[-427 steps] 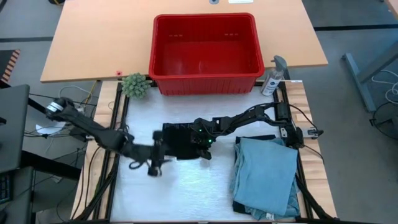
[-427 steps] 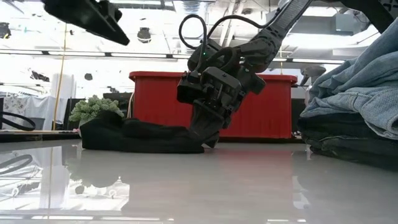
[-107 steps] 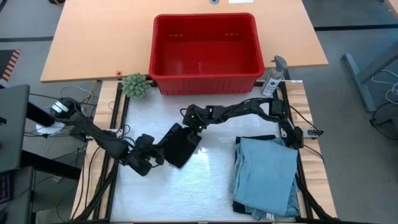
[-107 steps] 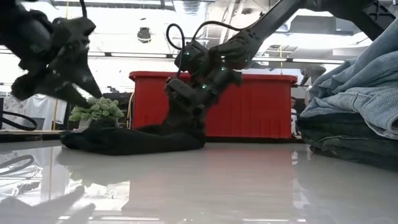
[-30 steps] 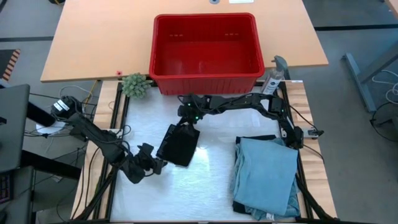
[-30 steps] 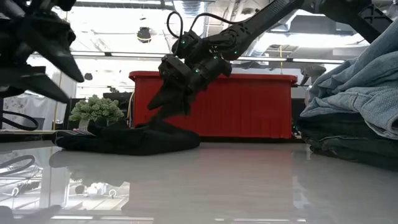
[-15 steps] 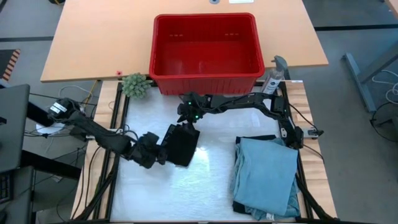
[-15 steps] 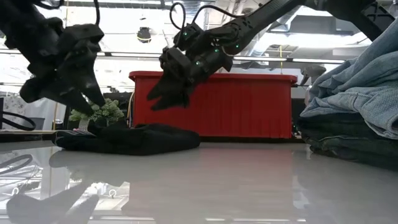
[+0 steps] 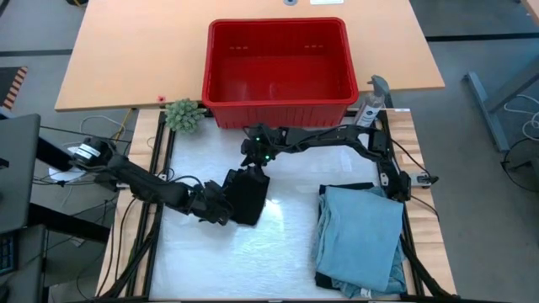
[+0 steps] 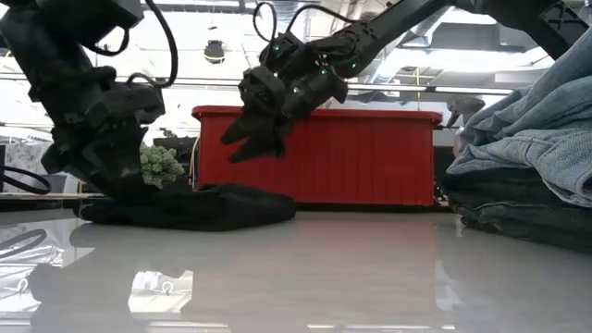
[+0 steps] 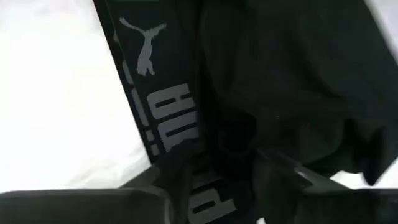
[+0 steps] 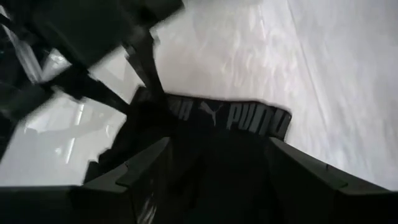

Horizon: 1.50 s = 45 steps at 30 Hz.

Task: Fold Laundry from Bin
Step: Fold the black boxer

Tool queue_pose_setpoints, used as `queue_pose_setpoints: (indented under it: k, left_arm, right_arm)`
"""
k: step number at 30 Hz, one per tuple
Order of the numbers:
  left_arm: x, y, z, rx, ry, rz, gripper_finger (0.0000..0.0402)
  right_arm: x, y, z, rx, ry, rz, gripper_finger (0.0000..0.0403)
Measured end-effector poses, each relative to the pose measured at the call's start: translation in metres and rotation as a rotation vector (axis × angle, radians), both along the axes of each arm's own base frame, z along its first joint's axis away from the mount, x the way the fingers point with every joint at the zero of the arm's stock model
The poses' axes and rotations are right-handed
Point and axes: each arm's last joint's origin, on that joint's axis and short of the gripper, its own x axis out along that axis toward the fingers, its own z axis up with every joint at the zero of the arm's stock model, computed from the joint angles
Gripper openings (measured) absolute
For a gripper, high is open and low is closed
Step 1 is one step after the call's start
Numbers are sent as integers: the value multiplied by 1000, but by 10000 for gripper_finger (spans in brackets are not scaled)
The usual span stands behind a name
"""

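A small black garment (image 9: 247, 195) with a lettered waistband (image 11: 158, 106) lies flat on the white table top. My left gripper (image 9: 222, 208) is down at its near-left edge, fingers apart, with the waistband running between them. My right gripper (image 9: 255, 158) hangs open above the garment's far edge (image 12: 236, 124), holding nothing. In the low view it (image 10: 242, 148) is clear of the cloth (image 10: 213, 205). The red bin (image 9: 278, 71) stands on the wooden table beyond and shows nothing inside. My left gripper comes slanting down from the table's left at the black garment's near-left edge. The waistband (image 11: 199, 186) and the cloth beside it lie between its two fingers (image 11: 177, 180). Whether the fingers press on the cloth, I cannot tell.
A stack of folded light blue and dark garments (image 9: 360, 240) fills the table's right side. A small green plant (image 9: 183, 115) and a spray bottle (image 9: 369, 105) stand at the far corners beside the bin. Bare white table lies near the front edge.
My left gripper has swung from the table's near-left area toward the black garment, sinking and rolling as it went, and now stands at the garment's near-left edge. The garment has turned and shifted a little.
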Motion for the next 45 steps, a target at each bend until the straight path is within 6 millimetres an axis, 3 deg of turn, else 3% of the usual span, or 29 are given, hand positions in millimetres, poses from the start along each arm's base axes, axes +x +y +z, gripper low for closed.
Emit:
queue_pose_setpoints:
  k: [6,8,20,25,31,35,39,43,45]
  left_arm:
    - [0,0,0,-36,12,-13,29]
    - [0,0,6,-45,-7,-15,9]
    - [8,-14,70,-63,-130,-49,1]
    - [-1,-23,68,-65,-80,-36,0]
    - [-11,-26,64,-34,-22,-1,0]
    - [-14,-25,63,-3,7,-9,0]
    - [-16,-25,63,8,16,-6,0]
    - [-15,-25,63,-1,17,-9,0]
    - [-16,-26,63,-7,21,-13,0]
  right_arm:
    - [-4,0,14,-3,-19,1,286]
    - [-6,1,13,4,4,3,286]
    - [-9,10,9,-3,66,40,285]
    - [-10,9,8,-2,70,53,285]
    - [-10,26,9,87,40,225,279]
    - [-9,51,6,18,67,299,229]
    - [-7,71,4,-139,71,311,129]
    - [-5,74,3,-226,75,275,24]
    - [-5,71,3,-248,79,251,19]
